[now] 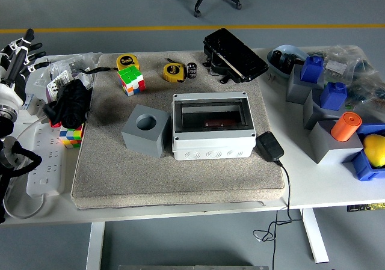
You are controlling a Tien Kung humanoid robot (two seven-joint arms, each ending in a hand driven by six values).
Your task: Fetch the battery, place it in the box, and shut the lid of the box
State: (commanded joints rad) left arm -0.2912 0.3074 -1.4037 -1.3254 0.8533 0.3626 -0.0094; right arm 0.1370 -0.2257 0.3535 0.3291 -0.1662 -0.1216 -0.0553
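The battery (192, 70), a small black cylinder, stands upright at the back of the grey mat beside a yellow tape measure (173, 72). The light grey box (212, 128) sits mid-mat with its see-through cover shut; something dark shows inside. A black hinged cover (234, 55) lies tilted just behind it. My left hand (17, 52) hovers at the far left edge of the table, fingers spread and holding nothing, far from the battery and the box. No right arm shows.
A grey cube with a round hole (145, 130) stands left of the box. A black adapter (270, 146) and its cable lie to the right. Rubik's cubes (131, 79), a power strip (45, 165) and a black bundle (69, 103) crowd the left; grey and blue blocks (313, 83) fill the right.
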